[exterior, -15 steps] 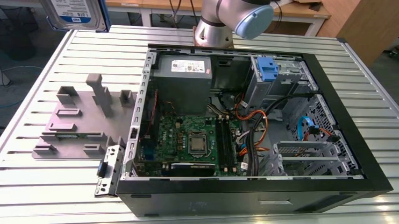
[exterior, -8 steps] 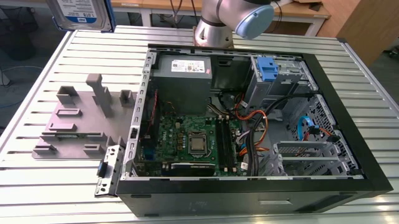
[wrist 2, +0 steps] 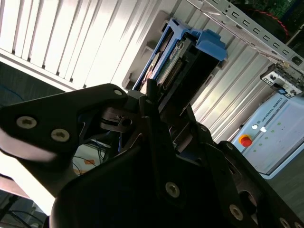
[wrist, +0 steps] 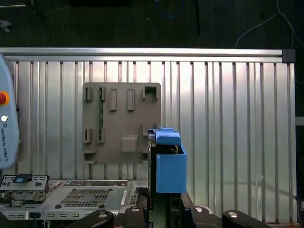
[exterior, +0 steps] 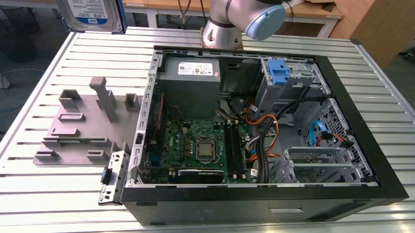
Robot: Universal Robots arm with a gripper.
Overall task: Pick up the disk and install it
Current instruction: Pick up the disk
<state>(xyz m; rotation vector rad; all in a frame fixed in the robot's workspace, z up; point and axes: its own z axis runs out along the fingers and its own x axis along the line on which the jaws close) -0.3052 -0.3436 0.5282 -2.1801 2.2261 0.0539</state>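
- Table (exterior: pixel 39 194): ribbed aluminium slats, bright and reflective. Dark floor with loose cables is showing past its edge in the first wrist view.
- Wooden benches (exterior: pixel 311 10) are standing behind the table in the exterior view.
- Exterior view's left, top edge: the disk (exterior: pixel 91 14) is hanging well clear of the table with its label face out. It has a flat silver body and a white-and-blue label.
- Gripper (wrist: pixel 166 209): black fingers are clamping the disk by its blue plastic carrier, seen edge-on in both wrist views.
- Grey fixture plate (exterior: pixel 77 131) is lying flat on the slats. It is matte, with blocky posts and slots.
- PC case (exterior: pixel 259 204) is lying open just beside the plate, a black shell with bare metal inside.
- In the case, a grey power-supply box (exterior: pixel 191 73) is sitting above a green motherboard (exterior: pixel 194 145).
- Towards the exterior view's right, a tall blue clip (exterior: pixel 277 72) is sitting on a metal cage.
- Arm (exterior: pixel 224 34): a silver tube with a pale blue joint cap, rising behind the case.
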